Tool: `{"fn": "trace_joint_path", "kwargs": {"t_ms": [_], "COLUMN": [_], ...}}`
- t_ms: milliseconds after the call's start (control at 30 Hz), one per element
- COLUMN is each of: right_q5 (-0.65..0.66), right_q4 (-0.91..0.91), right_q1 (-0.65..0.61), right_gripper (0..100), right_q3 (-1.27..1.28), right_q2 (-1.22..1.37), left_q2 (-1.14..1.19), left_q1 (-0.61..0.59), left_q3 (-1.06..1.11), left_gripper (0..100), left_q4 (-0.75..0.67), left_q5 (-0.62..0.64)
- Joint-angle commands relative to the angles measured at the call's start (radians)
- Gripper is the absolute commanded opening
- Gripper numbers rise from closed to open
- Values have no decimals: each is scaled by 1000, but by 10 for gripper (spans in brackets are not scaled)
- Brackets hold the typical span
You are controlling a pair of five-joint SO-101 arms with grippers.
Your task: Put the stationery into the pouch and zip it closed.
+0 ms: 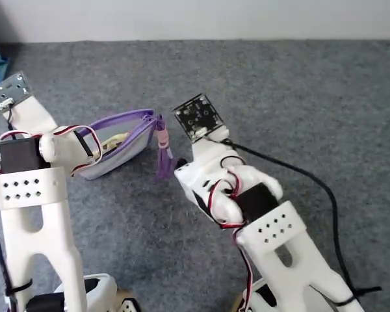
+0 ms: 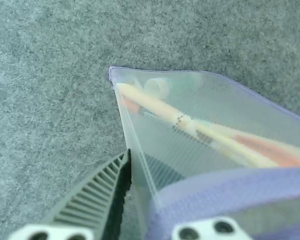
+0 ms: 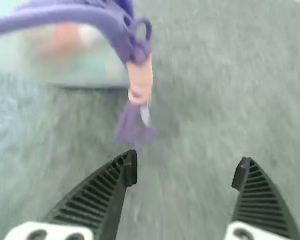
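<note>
The translucent mesh pouch (image 1: 125, 155) with a purple zipper band is held up above the grey carpeted table (image 1: 299, 97), between the two arms and nearer the left one. Its mouth gapes upward. The stationery (image 2: 210, 136) is inside it: long yellow and orange pens or pencils lie slantwise against the mesh, with a small pale piece (image 2: 157, 86) by the far corner that is too blurred to name. At the pouch's end toward the right arm, the zipper pull (image 3: 138, 92), a purple loop with a pink bead and a purple tassel, hangs down above the carpet. The left gripper (image 1: 86, 156) is clamped on the opposite end of the pouch, its ribbed finger (image 2: 92, 202) pressed against the mesh wall just below the purple band. The right gripper (image 3: 185, 172) hovers above the carpet just short of the tassel, with its jaws spread wide and nothing between them. A black cable (image 1: 325, 195) trails from the right arm across the carpet.
</note>
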Motion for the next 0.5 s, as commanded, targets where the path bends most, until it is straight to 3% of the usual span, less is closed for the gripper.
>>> {"fn": "trace_joint_path", "kwargs": {"t_ms": [0, 233, 467], "right_q5": [2, -9, -5], "right_q4": [-186, -456, -473], "right_q1": [-35, -47, -44], "right_gripper": [307, 307, 305], "right_q3": [8, 6, -86], "right_q2": [44, 239, 354], "left_q2": [21, 21, 21], "left_q1": [-6, -6, -6], "left_q3": [25, 25, 25], "left_gripper": [13, 13, 13], "left_q4": [-14, -14, -14], "left_q5": [6, 6, 6]}}
